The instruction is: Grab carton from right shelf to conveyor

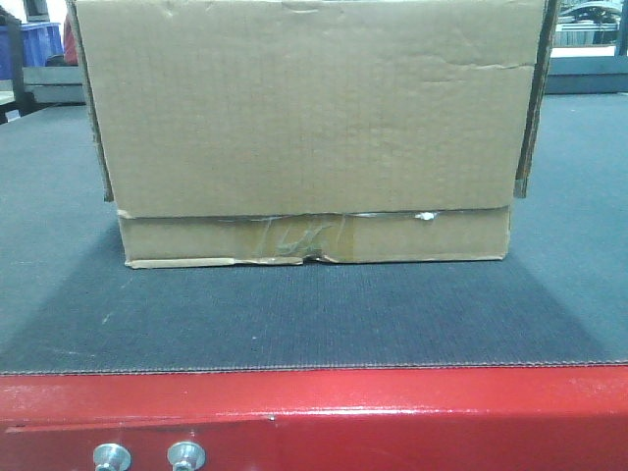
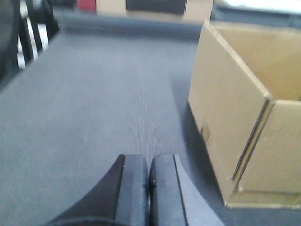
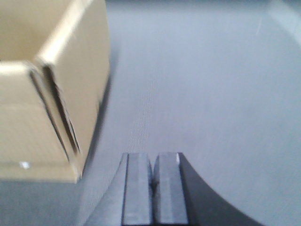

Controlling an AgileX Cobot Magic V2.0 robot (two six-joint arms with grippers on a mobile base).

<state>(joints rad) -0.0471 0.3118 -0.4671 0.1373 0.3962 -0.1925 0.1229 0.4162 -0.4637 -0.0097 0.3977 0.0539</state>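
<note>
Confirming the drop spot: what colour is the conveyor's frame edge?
Glossy red, below the dark grey belt; the conveyor frame shows best in the front-facing view.

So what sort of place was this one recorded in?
Probably a warehouse or parcel-handling floor. A brown carton sits on a wide dark grey conveyor belt with a red frame, and blue bins show in the background. Both grippers hover shut beside the carton.

1. The carton [image 1: 312,128] stands mid-belt on the conveyor [image 1: 294,314] — the one obstacle in view.
2. Bare belt lies open on both its sides.
3. A clear strip runs between carton and red frame [image 1: 392,412] — unobstructed.
</note>
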